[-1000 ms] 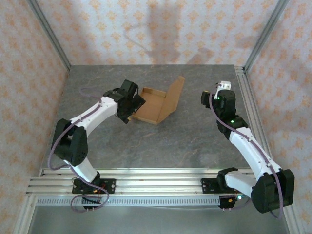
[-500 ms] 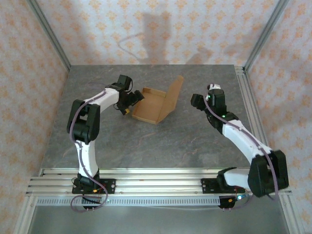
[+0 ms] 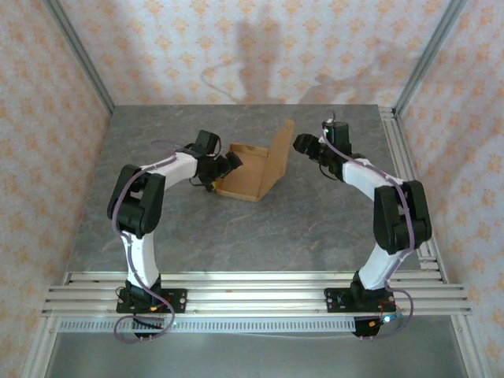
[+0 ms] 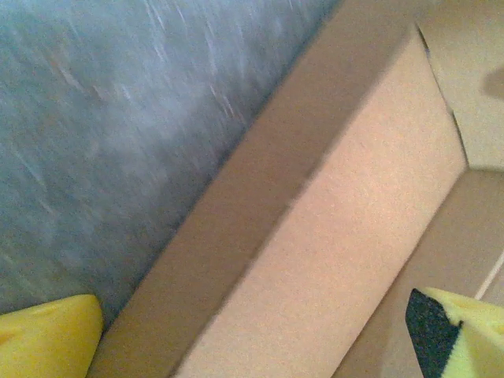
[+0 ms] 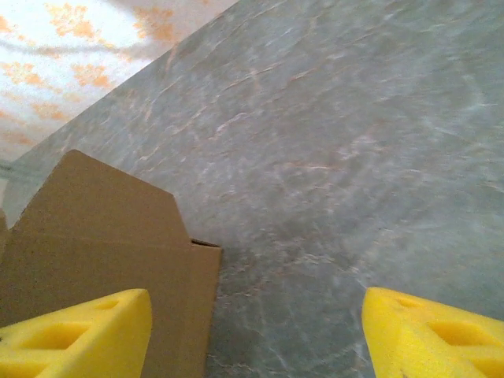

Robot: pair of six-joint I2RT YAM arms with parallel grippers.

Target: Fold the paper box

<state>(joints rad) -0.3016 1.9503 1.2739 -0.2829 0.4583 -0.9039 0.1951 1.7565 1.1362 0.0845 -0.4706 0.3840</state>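
From above, a grey table (image 3: 236, 236) is seen within patterned walls (image 3: 236, 47). The box (image 3: 246, 177), lid (image 3: 277, 157) raised, is flanked far-centre by the left gripper (image 3: 224, 166) and right gripper (image 3: 302, 144). At the left wrist, its side is straddled by spread fingers (image 4: 47, 342). At the right wrist, parted fingers are seen beside the lid.

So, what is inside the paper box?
Bare cardboard floor shows inside the paper box. The left gripper covers part of its left side, so that part cannot be checked.
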